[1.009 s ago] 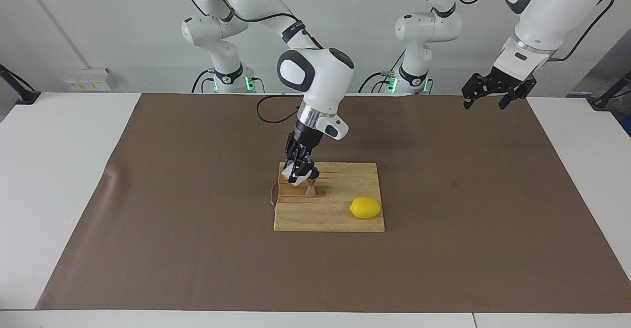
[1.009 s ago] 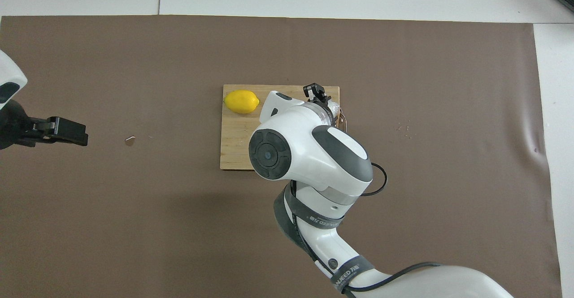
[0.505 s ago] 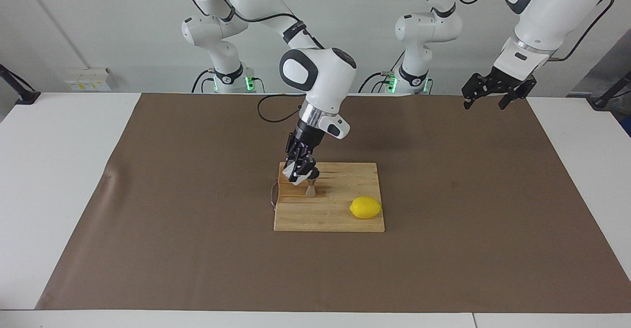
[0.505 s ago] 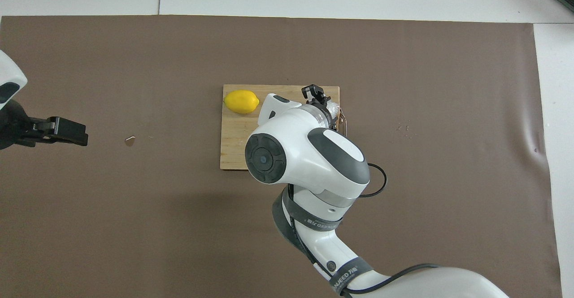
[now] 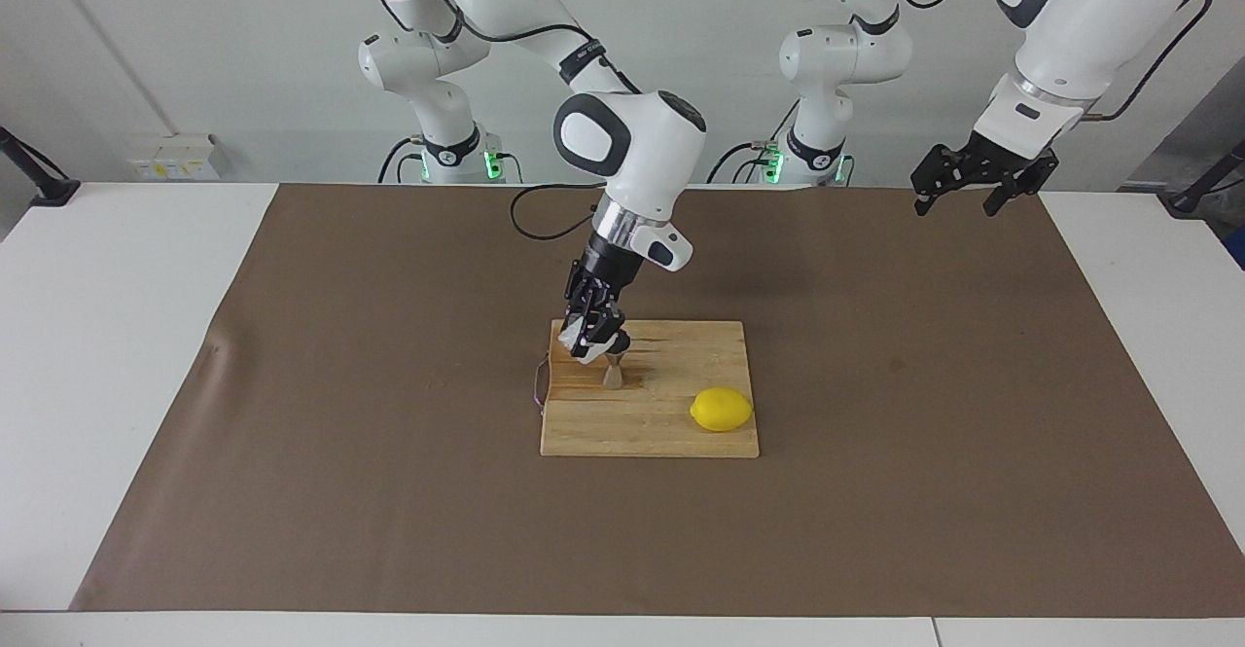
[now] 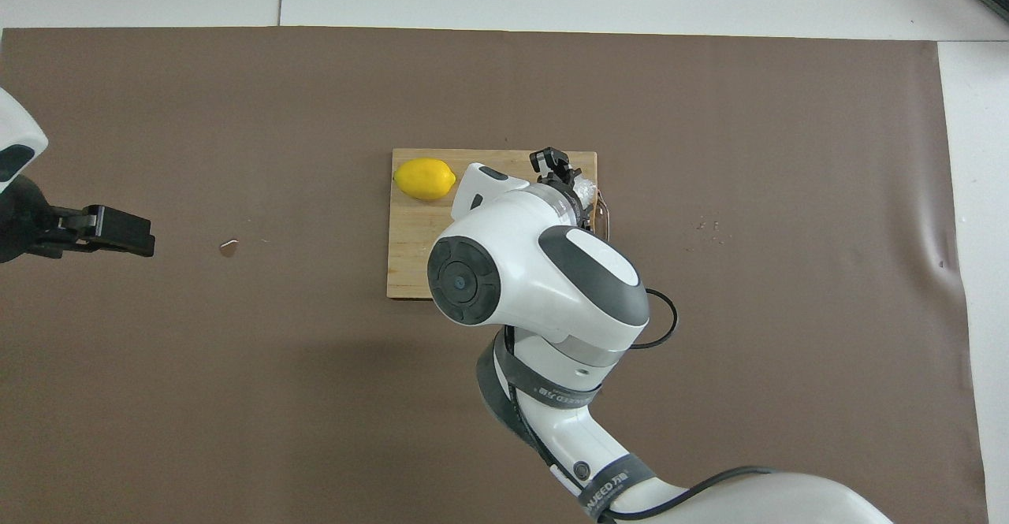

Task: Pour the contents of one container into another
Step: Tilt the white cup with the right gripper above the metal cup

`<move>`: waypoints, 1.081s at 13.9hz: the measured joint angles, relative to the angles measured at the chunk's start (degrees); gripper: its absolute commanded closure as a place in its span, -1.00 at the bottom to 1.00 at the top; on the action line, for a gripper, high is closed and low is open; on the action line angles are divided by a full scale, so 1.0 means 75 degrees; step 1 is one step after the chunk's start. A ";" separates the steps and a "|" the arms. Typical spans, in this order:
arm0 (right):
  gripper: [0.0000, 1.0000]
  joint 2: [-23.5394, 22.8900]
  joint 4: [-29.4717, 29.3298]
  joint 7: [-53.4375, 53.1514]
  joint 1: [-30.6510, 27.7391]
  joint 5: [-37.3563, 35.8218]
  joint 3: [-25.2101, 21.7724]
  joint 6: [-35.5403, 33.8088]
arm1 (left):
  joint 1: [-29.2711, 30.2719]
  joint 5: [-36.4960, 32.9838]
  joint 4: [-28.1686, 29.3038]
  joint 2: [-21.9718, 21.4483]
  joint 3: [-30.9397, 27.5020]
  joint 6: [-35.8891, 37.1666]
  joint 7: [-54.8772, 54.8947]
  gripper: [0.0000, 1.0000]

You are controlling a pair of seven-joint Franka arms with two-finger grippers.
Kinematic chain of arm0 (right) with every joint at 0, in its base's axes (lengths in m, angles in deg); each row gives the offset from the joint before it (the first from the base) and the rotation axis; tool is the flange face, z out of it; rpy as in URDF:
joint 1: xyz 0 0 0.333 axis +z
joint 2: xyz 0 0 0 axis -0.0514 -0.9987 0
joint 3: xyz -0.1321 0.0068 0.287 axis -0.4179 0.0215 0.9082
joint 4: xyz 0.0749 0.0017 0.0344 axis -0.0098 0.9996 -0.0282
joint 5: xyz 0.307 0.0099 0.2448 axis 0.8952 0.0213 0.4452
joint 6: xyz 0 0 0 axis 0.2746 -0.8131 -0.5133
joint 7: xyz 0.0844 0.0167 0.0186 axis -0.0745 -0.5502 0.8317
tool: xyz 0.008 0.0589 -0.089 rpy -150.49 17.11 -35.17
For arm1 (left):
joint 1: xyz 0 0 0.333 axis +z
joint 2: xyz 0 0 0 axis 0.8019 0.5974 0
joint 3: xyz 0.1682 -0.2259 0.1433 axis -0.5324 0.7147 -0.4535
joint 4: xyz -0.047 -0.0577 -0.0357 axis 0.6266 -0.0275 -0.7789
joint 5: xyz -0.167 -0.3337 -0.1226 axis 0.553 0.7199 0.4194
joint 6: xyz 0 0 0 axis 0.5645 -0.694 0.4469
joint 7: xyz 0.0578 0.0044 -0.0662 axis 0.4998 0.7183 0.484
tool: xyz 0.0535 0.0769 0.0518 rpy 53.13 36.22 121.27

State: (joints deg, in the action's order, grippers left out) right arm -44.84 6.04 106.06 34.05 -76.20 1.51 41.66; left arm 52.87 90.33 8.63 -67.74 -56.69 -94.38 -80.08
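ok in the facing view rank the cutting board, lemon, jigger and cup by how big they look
1. cutting board
2. lemon
3. cup and jigger look about alike; the right claw partly covers the cup, so no ranking.

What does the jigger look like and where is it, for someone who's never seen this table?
Find the wooden cutting board mid-table on the brown mat. The jigger stands on it, toward the right arm's end, directly under the right gripper holding the translucent cup. It is small, steel and hourglass-waisted, unlike the round yellow lemon nearby.
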 measured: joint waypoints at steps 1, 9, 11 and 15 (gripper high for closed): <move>1.00 0.0024 -0.0016 -0.0014 -0.0019 0.0172 -0.0005 0.0000 | 0.0000 0.0000 0.0000 0.0000 0.0000 0.0000 0.0000 -1.00; 1.00 0.0210 -0.0104 -0.0019 -0.0413 0.1434 -0.0017 0.0283 | 0.0000 0.0000 0.0000 0.0000 0.0000 0.0000 0.0000 -1.00; 1.00 0.0232 -0.0106 -0.0019 -0.0488 0.1767 -0.0017 0.0308 | 0.0000 0.0000 0.0000 0.0000 0.0000 0.0000 0.0000 -1.00; 1.00 0.0232 -0.0106 -0.0019 -0.0678 0.2300 -0.0018 0.0333 | 0.0000 0.0000 0.0000 0.0000 0.0000 0.0000 0.0000 -1.00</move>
State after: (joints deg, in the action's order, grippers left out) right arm -43.10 5.24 105.91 28.97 -58.95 1.37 44.15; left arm 52.87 90.33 8.63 -67.74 -56.69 -94.38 -80.09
